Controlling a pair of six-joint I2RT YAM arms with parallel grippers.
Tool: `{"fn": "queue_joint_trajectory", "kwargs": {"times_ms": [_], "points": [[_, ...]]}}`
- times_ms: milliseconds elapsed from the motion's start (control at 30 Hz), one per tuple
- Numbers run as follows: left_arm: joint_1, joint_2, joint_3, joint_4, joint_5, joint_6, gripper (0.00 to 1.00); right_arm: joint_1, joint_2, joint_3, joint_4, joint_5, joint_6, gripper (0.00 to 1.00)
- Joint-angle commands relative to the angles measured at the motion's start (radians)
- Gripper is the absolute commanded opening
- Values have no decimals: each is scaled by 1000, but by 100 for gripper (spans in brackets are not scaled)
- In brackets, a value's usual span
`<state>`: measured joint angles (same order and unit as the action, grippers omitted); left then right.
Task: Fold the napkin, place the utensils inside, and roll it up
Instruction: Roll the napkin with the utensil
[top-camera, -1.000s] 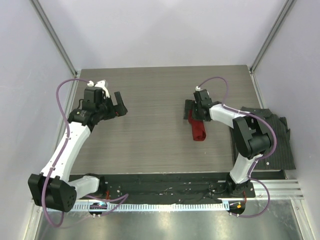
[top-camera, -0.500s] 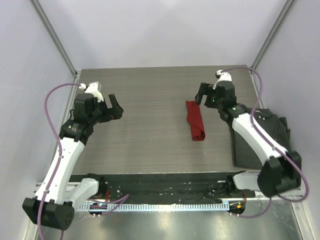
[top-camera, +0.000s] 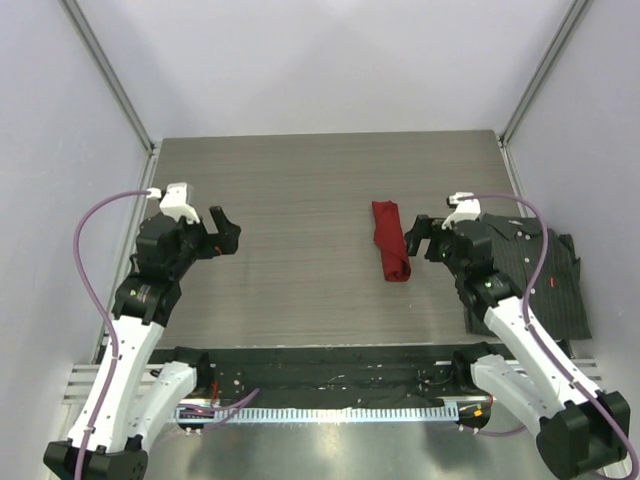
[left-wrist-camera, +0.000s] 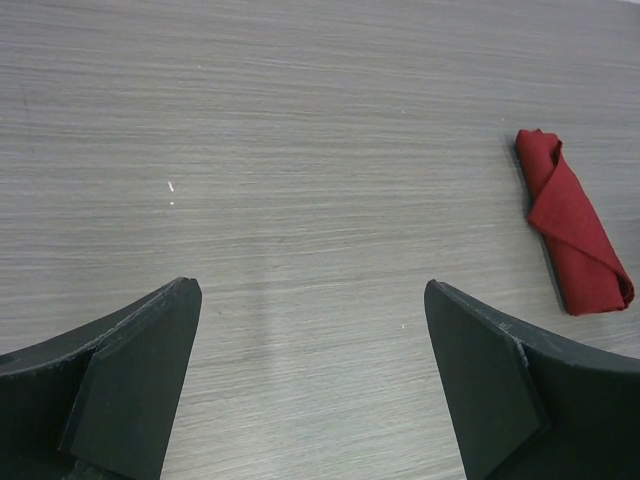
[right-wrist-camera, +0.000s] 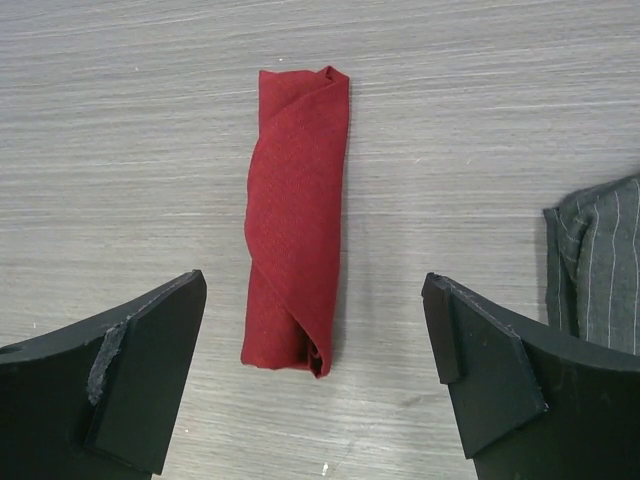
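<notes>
The deep-red napkin (top-camera: 391, 241) lies rolled into a tight tube on the grey table, right of centre. It also shows in the right wrist view (right-wrist-camera: 296, 266) and at the far right of the left wrist view (left-wrist-camera: 572, 222). No utensils show; any inside the roll are hidden. My right gripper (top-camera: 424, 238) is open and empty, just right of the roll, its jaws wide apart in the right wrist view (right-wrist-camera: 315, 390). My left gripper (top-camera: 222, 232) is open and empty, far to the left over bare table, seen also in the left wrist view (left-wrist-camera: 312, 390).
A dark pinstriped shirt (top-camera: 530, 275) lies at the table's right edge, under my right arm; its corner shows in the right wrist view (right-wrist-camera: 598, 262). Pale walls enclose the table on three sides. A black rail (top-camera: 320, 365) runs along the near edge.
My right arm has drawn back from the roll toward the near right. My left arm has also pulled back toward the near left. The rolled napkin stays in place.
</notes>
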<state>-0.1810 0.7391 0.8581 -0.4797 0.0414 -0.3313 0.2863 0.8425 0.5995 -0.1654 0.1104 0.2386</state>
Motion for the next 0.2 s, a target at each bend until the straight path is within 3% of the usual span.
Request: {"fn": "queue_joint_trajectory", "kwargs": {"times_ms": [0,167], "points": [[6,-41,-13,81,-34,21,100,4,-48,-23,66,6,-16,100],[6,-37,-13,78,-29,21,100,4,-45,-24,66,3,-15,100]]}}
